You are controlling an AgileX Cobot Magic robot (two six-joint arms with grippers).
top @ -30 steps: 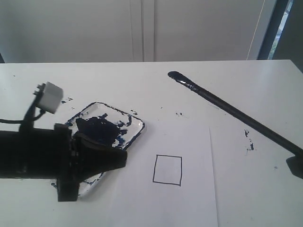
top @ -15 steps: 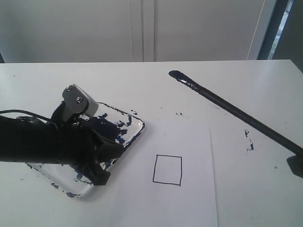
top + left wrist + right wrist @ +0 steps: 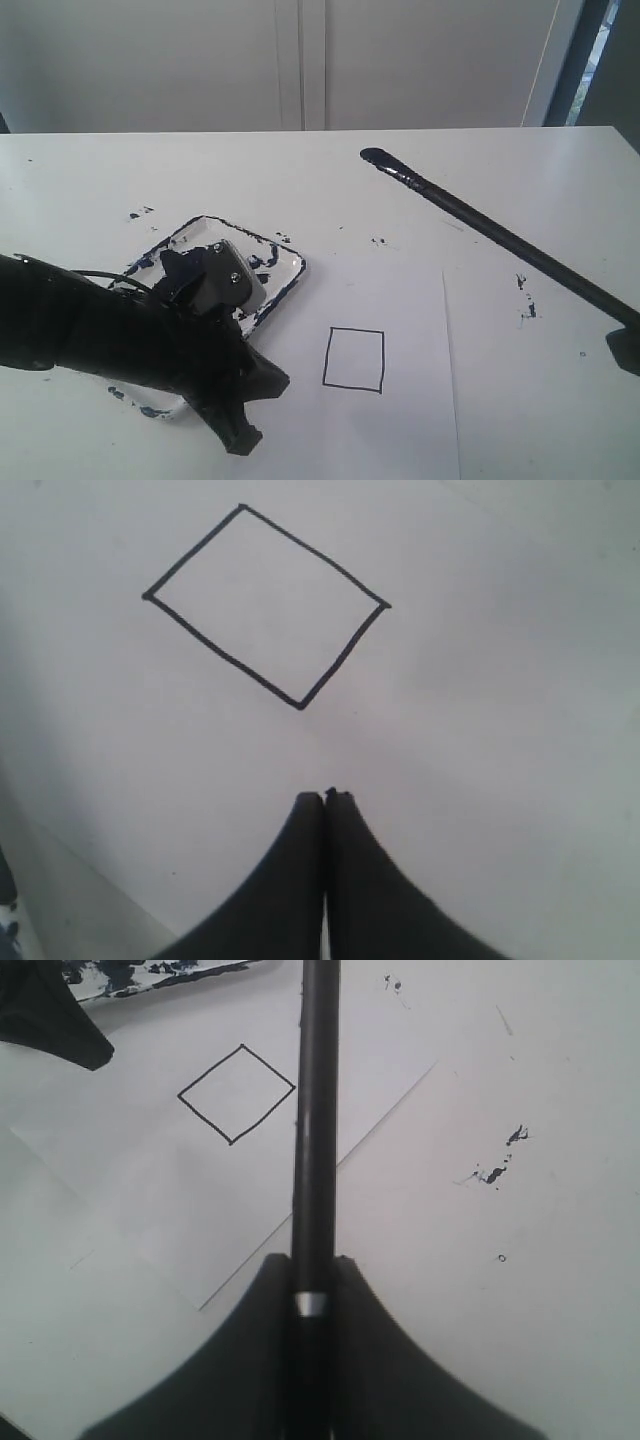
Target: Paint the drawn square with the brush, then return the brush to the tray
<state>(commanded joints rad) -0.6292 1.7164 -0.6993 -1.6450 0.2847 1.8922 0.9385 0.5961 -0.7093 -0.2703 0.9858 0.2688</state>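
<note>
Only the right wrist view shows the right gripper [image 3: 313,1260] clamping the one brush [image 3: 316,1110]; left gripper [image 3: 325,798] pinched empty near the one blank drawn square [image 3: 265,605]; one tray [image 3: 288,268].

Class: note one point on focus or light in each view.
Exterior view: soft, even light; the left gripper is a featureless black shape. Left wrist view: the drawn square is crisp. Right wrist view: pale sheen along the brush handle.
</note>
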